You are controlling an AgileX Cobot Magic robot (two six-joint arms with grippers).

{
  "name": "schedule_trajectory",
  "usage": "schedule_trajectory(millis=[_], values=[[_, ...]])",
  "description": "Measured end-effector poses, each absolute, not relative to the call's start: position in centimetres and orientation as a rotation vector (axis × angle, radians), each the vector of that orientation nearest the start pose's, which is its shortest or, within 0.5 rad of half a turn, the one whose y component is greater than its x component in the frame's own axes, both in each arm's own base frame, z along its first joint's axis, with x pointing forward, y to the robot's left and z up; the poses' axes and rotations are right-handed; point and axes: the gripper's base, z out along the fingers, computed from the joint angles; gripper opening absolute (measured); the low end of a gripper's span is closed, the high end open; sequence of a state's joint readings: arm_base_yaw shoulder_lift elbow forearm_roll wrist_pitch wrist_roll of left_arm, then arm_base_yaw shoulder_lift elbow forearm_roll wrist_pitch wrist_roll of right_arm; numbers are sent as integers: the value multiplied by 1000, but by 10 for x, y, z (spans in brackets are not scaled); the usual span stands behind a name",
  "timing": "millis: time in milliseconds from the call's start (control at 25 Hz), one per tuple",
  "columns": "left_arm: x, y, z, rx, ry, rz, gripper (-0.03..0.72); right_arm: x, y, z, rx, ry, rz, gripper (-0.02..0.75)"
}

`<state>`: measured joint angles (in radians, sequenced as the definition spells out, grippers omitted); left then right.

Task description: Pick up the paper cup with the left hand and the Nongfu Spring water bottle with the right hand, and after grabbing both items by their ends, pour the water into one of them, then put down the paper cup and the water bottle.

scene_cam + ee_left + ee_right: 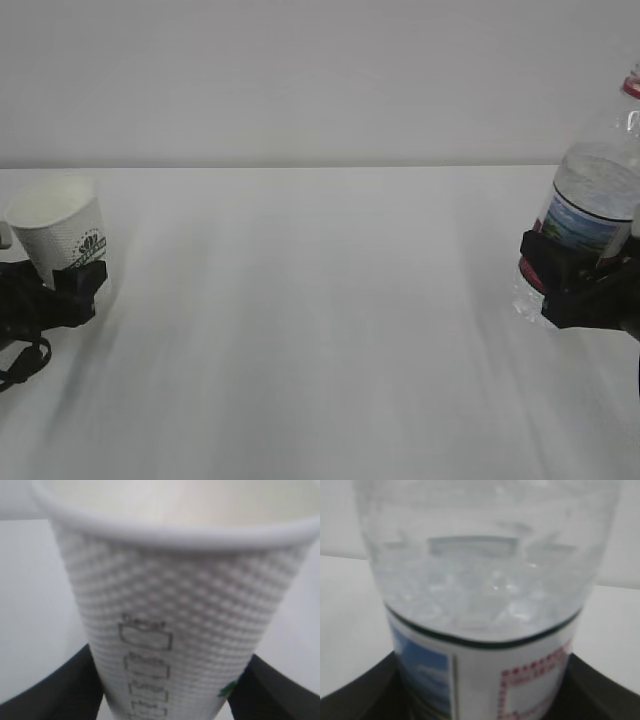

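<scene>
1. The left end effector (pixel 70 290) sits at the left edge of the exterior frame, its black jaws clamped on the lower part of the paper cup (pixel 60 232).
2. The paper cup leans toward the upper left of the frame, open mouth up. Its rolled rim and white interior are visible; the dark green logo faces the camera just above the jaw.
3. In the left wrist view, the paper cup (pixel 175 610) fills the frame. Its embossed wall tapers downward between two black fingers (pixel 65 690) at lower left and lower right, both touching the wall. A column of outlined marks runs down the wall, and a green trace of print shows at the lower right.
4. The right end effector (pixel 575 280) sits at the right edge of the exterior frame, jaws closed around the lower body of the Nongfu Spring water bottle (pixel 592 200).
5. The bottle tilts, neck toward the upper right corner, where the red neck ring is partly cut off by the frame edge. The landscape label sits just above the jaw.
6. In the right wrist view, the bottle (pixel 485 605) fills the frame. The water (pixel 480 595) stands above the label edge, its surface visible in the upper half. Black fingers (pixel 365 695) press the label at both lower corners.
7. The white bench (pixel 320 330) spans the frame between the two end effectors, which are well apart.
</scene>
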<state>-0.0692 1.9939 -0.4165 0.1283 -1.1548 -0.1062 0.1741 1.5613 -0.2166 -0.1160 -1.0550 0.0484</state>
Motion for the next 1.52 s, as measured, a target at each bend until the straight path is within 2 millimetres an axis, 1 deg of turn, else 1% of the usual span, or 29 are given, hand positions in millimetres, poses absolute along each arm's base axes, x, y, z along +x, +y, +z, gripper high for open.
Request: schedule_trajectory(millis=[160, 360, 520, 800, 1120, 1520], values=[[263, -33, 90, 139, 1923, -234, 513, 217, 48, 158, -244, 1754, 212, 512], [253, -38, 104, 193, 1890, -286, 513, 215, 49, 168, -256, 1705, 221, 512], [246, -40, 115, 202, 1860, -315, 513, 211, 50, 174, -269, 1708, 234, 512], [230, -47, 127, 261, 1835, -408, 513, 204, 51, 189, -290, 1680, 249, 512], [207, -58, 134, 393, 1822, -523, 513, 192, 53, 199, -329, 1686, 279, 512], [192, -73, 139, 615, 1782, -664, 513, 182, 56, 207, -386, 1685, 319, 512]])
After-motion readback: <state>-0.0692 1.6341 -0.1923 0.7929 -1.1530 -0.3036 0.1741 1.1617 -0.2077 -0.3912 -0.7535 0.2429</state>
